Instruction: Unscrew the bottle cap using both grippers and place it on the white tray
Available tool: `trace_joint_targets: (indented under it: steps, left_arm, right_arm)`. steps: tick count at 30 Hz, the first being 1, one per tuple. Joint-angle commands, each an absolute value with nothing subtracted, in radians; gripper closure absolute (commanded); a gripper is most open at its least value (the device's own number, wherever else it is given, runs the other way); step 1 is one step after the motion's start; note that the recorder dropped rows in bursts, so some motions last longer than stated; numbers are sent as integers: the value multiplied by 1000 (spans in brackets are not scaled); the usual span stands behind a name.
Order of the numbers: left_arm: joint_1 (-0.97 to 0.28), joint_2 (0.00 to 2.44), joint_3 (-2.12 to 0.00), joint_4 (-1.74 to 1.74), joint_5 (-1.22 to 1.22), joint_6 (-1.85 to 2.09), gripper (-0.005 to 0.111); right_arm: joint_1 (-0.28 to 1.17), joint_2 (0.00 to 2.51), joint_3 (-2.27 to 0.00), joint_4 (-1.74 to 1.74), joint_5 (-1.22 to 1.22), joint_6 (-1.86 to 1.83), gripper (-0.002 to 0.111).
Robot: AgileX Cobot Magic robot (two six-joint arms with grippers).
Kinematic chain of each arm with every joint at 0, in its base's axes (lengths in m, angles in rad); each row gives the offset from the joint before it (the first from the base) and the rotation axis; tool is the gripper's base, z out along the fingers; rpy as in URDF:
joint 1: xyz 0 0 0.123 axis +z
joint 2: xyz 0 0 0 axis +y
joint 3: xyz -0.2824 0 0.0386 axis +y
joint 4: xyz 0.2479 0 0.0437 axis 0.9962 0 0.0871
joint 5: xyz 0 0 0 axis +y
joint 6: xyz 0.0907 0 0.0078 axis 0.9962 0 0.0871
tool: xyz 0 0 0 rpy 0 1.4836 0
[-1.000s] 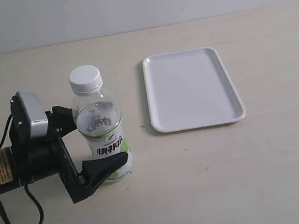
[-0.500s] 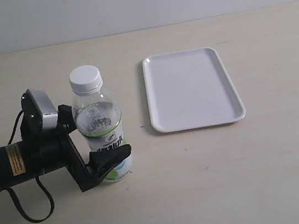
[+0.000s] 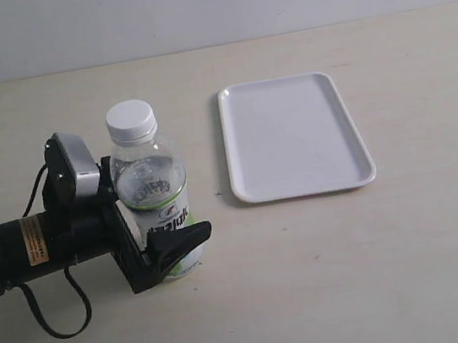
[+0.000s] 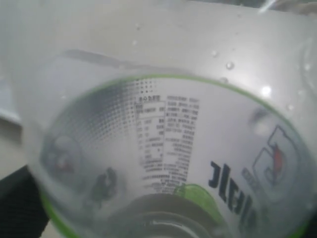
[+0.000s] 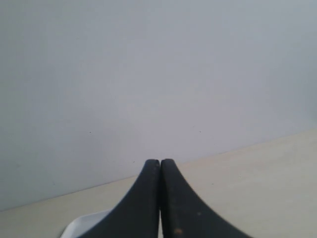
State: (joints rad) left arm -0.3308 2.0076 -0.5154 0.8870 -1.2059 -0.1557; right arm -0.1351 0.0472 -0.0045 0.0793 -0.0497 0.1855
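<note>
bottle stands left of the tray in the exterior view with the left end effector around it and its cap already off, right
Not quite: the cap is on the bottle, not off, as the exterior view shows. The rest holds: the bottle stands left of the tray with the left end effector around it.

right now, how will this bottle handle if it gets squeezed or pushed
The bottle looks clear and nearly empty, so it is probably light and easy to tip, standing much taller than it is wide. Its clear plastic wall may dent under a hard squeeze. Being round, it might turn when the bottle cap is twisted.
</note>
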Motion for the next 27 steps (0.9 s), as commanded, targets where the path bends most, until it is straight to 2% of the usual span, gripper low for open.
trace_joint_targets:
  steps: [1,2,3,4,7,8,11,19,27]
  left_arm:
    - [-335,2012,-519,903,-1221,-165,6]
    - [-335,2012,-519,903,-1221,-165,10]
    - [-335,2012,-519,903,-1221,-160,23]
    - [-335,2012,-519,903,-1221,-158,30]
    - [-335,2012,-519,906,-1221,-158,74]
    - [-335,2012,-519,906,-1221,-158,85]
    - [-335,2012,-519,911,-1221,-170,105]
    - [-335,2012,-519,909,-1221,-184,107]
    - [-335,1988,-519,909,-1221,-184,107]
  right_arm:
    - [-139,43,0,72,-62,185,108]
    - [-139,43,0,72,-60,185,108]
    - [-139,43,0,72,-60,185,108]
    - [-139,43,0,72,-60,185,108]
    - [-139,43,0,72,-62,185,108]
    - [-139,43,0,73,-64,185,108]
    - [-139,43,0,78,-81,188,108]
    - [-139,54,0,120,-95,311,108]
    - [-139,186,-218,120,35,327,108]
